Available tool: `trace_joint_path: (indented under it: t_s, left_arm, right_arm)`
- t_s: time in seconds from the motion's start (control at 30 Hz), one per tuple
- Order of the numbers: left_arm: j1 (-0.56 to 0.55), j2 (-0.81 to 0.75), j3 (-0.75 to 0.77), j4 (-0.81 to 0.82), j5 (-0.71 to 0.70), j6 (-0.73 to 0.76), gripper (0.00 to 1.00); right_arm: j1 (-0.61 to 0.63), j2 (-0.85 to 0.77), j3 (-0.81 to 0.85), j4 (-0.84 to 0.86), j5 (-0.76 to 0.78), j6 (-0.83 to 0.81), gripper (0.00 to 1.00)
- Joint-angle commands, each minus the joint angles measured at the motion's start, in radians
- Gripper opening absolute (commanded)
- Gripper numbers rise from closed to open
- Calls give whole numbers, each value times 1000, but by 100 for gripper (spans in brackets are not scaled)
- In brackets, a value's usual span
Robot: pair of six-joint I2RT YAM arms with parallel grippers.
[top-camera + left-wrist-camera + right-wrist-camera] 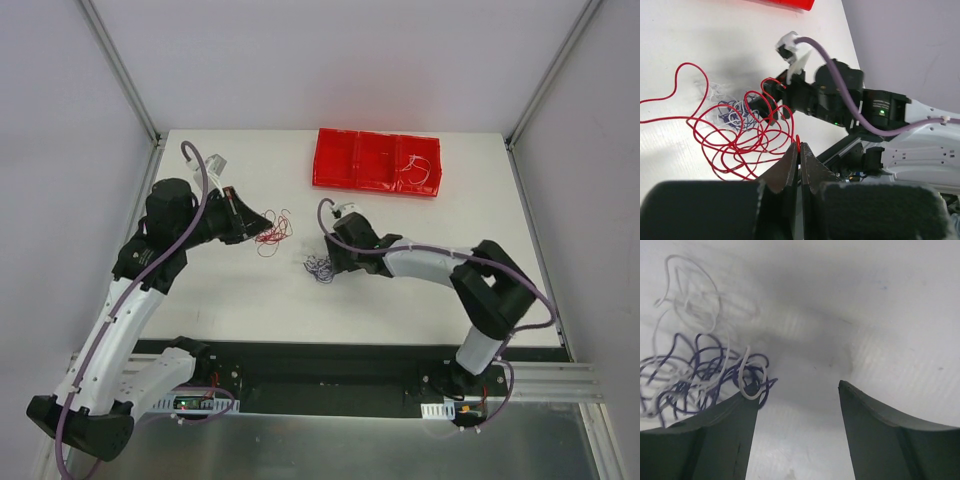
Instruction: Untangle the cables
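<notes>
The red cable (273,233) hangs in loose loops from my left gripper, above the table and left of the table's centre, apart from the others. My left gripper (260,223) is shut on one of its loops, and the red strand shows pinched at the fingertips in the left wrist view (799,145). The dark purple-blue cable (690,377) and the white cable (690,305) are tangled in one small clump (318,266). My right gripper (327,260) is open and low over the table. Its left finger (725,430) touches the clump's edge. Nothing lies between the jaws (797,390).
A red tray (340,160) with three compartments stands at the back centre, with thin white and red wires (418,172) in its right compartment. The right arm's wrist (835,95) is close in front of the left gripper. Grey walls enclose the table.
</notes>
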Motion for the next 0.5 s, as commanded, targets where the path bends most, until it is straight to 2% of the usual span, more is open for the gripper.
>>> trace_joint_path:
  t_s: [0.0, 0.1, 0.2, 0.27, 0.37, 0.47]
  left_arm:
    - [7, 75, 54, -7, 25, -69, 0]
    - [7, 113, 71, -6, 48, -78, 0]
    - [7, 127, 72, -6, 50, -75, 0]
    - [7, 133, 72, -6, 51, -75, 0]
    - [7, 132, 74, -7, 62, -76, 0]
    - [7, 129, 72, -6, 64, -82, 0]
  right_arm:
    - [-7, -259, -88, 53, -168, -162, 71]
    - [-7, -447, -149, 146, -312, -213, 80]
    - [-7, -538, -96, 157, -412, -226, 84]
    - [-4, -551, -54, 172, -473, -206, 84]
    - [11, -529, -22, 284, -533, -161, 82]
    - [48, -473, 38, 316, -532, -137, 71]
